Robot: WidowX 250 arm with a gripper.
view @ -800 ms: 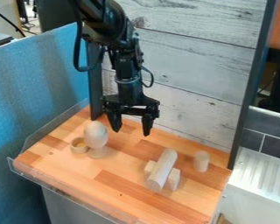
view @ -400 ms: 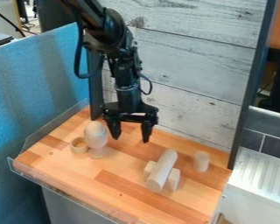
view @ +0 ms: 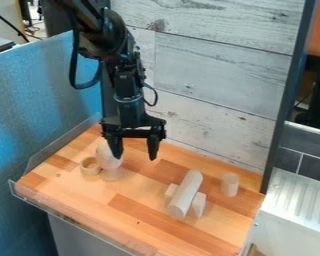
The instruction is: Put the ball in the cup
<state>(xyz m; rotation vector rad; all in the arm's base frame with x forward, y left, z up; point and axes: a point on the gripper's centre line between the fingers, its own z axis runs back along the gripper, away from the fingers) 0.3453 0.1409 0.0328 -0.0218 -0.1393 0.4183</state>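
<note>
Over far-left brown wooden desk, black two-finger end effector, fingers apart; pale egg-shaped wooden ball just beside small round tan wooden cup.

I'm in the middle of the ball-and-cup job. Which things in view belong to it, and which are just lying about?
For the job:
rounded piece, probably the ball, on a pale stand
small hollow cup beside it, likely the target
end effector, open

Just lying about:
thick rod on its side
two blocks, one each side of it
short upright peg
</note>
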